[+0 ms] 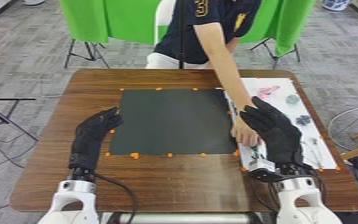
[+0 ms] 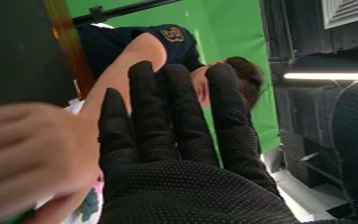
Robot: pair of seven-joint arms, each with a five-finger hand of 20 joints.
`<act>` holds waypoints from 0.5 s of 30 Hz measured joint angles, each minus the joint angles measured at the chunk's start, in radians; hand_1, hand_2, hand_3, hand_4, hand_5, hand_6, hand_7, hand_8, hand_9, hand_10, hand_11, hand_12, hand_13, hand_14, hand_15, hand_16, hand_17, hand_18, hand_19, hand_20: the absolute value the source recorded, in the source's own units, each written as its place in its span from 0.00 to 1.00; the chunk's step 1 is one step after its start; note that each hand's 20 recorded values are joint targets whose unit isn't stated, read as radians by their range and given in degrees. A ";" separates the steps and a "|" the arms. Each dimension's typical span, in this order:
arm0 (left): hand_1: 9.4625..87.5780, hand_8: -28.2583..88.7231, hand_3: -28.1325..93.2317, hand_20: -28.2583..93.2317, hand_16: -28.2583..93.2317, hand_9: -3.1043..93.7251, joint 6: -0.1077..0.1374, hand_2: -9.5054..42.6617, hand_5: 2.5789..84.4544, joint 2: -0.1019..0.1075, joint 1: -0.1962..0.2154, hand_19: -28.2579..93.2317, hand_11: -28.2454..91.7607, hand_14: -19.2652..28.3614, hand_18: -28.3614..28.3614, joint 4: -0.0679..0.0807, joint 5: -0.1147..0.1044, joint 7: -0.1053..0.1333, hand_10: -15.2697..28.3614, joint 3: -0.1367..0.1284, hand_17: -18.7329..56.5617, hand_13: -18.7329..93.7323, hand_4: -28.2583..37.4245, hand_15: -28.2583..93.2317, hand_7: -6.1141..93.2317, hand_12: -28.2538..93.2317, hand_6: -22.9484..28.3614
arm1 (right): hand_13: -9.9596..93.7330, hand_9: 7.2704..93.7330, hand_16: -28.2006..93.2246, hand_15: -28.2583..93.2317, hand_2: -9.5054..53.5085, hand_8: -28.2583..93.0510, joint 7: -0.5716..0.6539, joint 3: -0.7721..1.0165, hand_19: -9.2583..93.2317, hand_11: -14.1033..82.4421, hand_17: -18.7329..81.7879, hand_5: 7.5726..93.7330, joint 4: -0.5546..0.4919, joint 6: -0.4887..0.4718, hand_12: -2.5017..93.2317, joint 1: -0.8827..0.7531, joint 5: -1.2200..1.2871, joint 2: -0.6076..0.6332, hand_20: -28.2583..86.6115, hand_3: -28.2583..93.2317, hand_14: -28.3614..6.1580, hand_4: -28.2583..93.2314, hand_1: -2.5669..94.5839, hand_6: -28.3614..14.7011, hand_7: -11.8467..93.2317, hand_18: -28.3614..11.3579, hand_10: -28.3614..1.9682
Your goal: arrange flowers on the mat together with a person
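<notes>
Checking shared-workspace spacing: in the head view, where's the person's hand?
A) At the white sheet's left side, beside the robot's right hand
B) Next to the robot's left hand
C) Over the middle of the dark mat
A: the person's hand is at the left side of the white sheet, just left of the robot's right hand.

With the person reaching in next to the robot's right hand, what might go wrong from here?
The right hand is close beside the person's hand, so a move toward the dark mat might bump it. Lowering over the white sheet instead, it could brush the blue-grey flower nearby.
</notes>
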 measured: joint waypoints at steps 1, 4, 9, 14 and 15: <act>0.27 0.19 0.71 0.42 0.26 0.55 0.012 0.13 0.57 0.001 0.001 0.39 0.45 0.76 0.78 -0.002 -0.003 -0.001 0.64 0.003 0.30 0.53 0.13 0.47 0.26 0.38 0.52 | 0.48 0.48 0.41 0.33 0.15 0.16 0.001 0.000 0.17 0.21 0.36 0.44 0.000 -0.004 0.19 0.000 -0.001 -0.002 0.48 0.86 0.36 0.08 0.14 0.61 0.25 0.36 0.42; 0.28 0.18 0.71 0.40 0.25 0.64 0.035 0.12 0.60 0.002 0.005 0.35 0.58 0.76 0.76 -0.004 -0.006 -0.001 0.66 0.006 0.28 0.54 0.14 0.48 0.27 0.40 0.53 | 0.48 0.48 0.41 0.33 0.14 0.16 0.002 0.007 0.17 0.21 0.36 0.45 -0.004 -0.013 0.19 -0.005 -0.006 -0.008 0.48 0.86 0.36 0.08 0.14 0.61 0.25 0.36 0.42; 0.28 0.19 0.71 0.39 0.25 0.64 0.009 0.12 0.61 0.002 0.005 0.33 0.60 0.76 0.75 -0.003 -0.001 -0.001 0.67 -0.007 0.27 0.53 0.15 0.47 0.27 0.39 0.52 | 0.48 0.48 0.41 0.33 0.14 0.16 0.002 0.009 0.17 0.21 0.36 0.45 -0.001 -0.008 0.19 -0.006 -0.002 -0.007 0.48 0.86 0.36 0.08 0.14 0.61 0.25 0.36 0.42; 0.28 0.18 0.72 0.40 0.26 0.58 0.009 0.11 0.58 0.003 0.000 0.33 0.52 0.75 0.75 -0.001 -0.003 0.006 0.65 -0.007 0.27 0.51 0.15 0.46 0.27 0.37 0.52 | 0.49 0.48 0.42 0.33 0.14 0.15 0.000 0.004 0.17 0.21 0.36 0.45 0.010 -0.026 0.19 0.017 -0.017 -0.006 0.48 0.86 0.36 0.08 0.15 0.61 0.25 0.36 0.42; 0.28 0.18 0.72 0.40 0.26 0.57 0.010 0.11 0.58 0.003 0.000 0.33 0.51 0.75 0.75 -0.001 -0.004 0.007 0.65 -0.007 0.26 0.51 0.15 0.46 0.27 0.37 0.52 | 0.49 0.48 0.42 0.33 0.14 0.15 0.000 0.003 0.17 0.21 0.36 0.45 0.011 -0.032 0.19 0.021 -0.022 -0.006 0.48 0.86 0.36 0.08 0.15 0.61 0.25 0.36 0.42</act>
